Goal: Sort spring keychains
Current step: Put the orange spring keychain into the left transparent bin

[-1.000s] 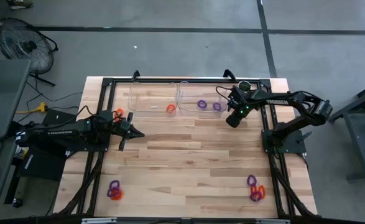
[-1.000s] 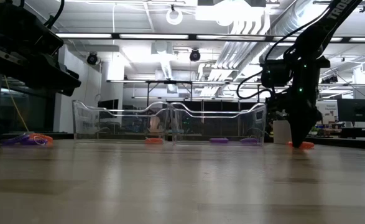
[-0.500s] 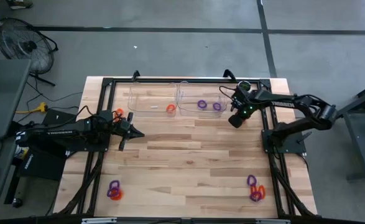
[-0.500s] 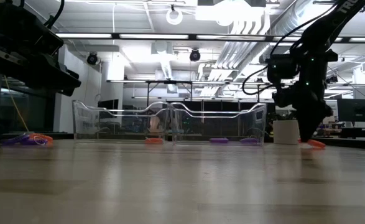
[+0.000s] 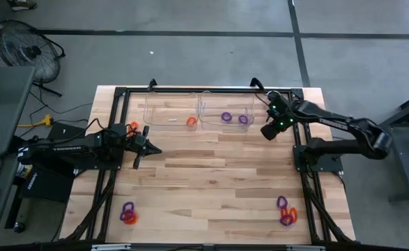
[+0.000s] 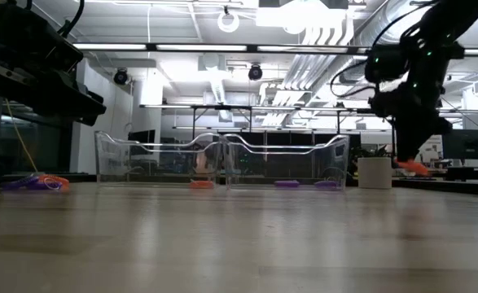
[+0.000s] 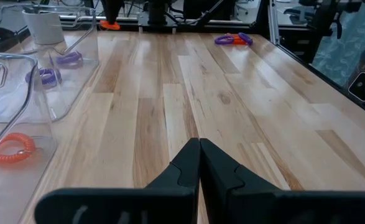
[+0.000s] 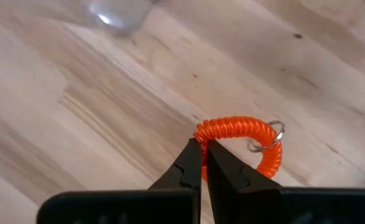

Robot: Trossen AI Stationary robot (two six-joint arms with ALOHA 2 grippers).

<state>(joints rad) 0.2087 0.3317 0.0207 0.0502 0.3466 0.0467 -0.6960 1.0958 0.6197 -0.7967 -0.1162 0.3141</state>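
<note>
My right gripper (image 8: pixel 204 148) is shut on an orange spring keychain (image 8: pixel 244 140) above the table's far right, beside the right clear bin (image 5: pixel 225 111); the low view shows the keychain (image 6: pixel 415 168) in the air. That bin holds two purple keychains (image 5: pixel 226 116). The left bin (image 5: pixel 168 111) holds an orange one (image 5: pixel 191 121). Mixed orange and purple keychains lie in piles near left (image 5: pixel 127 213) and near right (image 5: pixel 286 211). My left gripper (image 7: pixel 199 148) hangs shut and empty over the table's left (image 5: pixel 154 149). My right gripper pinches the orange coil at one spot of its loop (image 8: pixel 199 132) between its two fingertips. The fingers come steeply from above. The loop sticks out past the fingertips, its metal ring (image 8: pixel 274 132) on the side away from them, lifted clear of the table.
A small white cup (image 6: pixel 374 172) stands at the far right by the right bin. Another orange keychain (image 5: pixel 132 126) lies beside the left arm. Black frame rails (image 5: pixel 190 89) border the table. Bare wood lies between the bins and the near piles.
My right gripper has risen and shifted toward the table's right edge, carrying the orange keychain from the tabletop up into the air.
</note>
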